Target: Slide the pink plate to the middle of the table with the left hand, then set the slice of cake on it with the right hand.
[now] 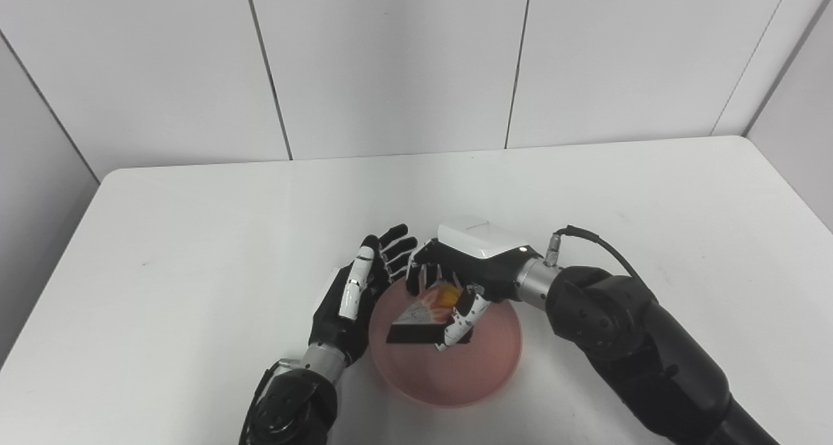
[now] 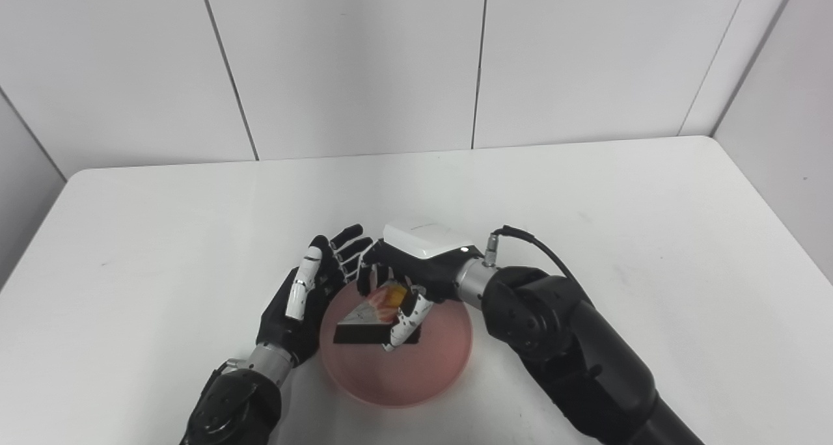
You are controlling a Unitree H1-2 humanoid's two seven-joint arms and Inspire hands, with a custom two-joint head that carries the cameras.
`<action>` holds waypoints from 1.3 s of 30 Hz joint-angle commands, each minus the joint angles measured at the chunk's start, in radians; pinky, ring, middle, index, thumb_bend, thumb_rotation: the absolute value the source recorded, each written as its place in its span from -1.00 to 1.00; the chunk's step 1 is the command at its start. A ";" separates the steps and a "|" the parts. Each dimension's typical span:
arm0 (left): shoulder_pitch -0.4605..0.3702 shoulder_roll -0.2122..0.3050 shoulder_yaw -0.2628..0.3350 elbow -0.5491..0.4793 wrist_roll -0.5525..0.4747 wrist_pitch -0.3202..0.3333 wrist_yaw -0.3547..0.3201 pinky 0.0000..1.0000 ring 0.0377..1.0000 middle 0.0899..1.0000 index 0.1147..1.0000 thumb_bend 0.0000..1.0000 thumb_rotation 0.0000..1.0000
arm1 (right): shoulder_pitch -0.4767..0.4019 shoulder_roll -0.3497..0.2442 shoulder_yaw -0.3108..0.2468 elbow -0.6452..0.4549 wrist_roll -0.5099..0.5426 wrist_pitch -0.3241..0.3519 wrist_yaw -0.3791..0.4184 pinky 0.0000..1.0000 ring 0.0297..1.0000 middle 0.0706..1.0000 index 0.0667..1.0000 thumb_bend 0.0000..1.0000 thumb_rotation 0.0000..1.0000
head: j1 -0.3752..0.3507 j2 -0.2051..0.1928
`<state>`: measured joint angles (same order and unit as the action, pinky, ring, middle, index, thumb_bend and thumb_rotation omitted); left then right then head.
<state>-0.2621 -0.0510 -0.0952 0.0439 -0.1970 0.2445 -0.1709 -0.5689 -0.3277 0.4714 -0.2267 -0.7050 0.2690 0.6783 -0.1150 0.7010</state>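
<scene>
The right hand point(image 1: 455, 282) reaches in from the right and is wrapped around the slice of cake point(image 1: 426, 318), fingers behind it and thumb in front. The wedge sits over the pink plate point(image 1: 481, 373); whether its dark base already touches is hard to tell. Its long axis runs left to right, the narrow tip pointing towards the left hand point(image 1: 355, 295). That hand rests released, fingers spread, against the plate's left rim. The plate, smooth and shallow, lies near the front edge of the white bench point(image 1: 195, 237), about midway along it.
</scene>
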 commanded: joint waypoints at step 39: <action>0.013 -0.007 0.017 0.018 0.026 0.014 0.018 0.66 0.68 0.67 0.61 -0.08 1.00 | 0.044 -0.026 0.021 -0.070 -0.139 -0.012 0.080 0.53 0.83 0.97 0.99 0.74 0.37 | -0.012 0.197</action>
<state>-0.2644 -0.0529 -0.0847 0.0448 -0.1777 0.2430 -0.1697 -0.5070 -0.3524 0.5091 -0.2621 -0.8365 0.2350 0.7547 -0.1273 0.7010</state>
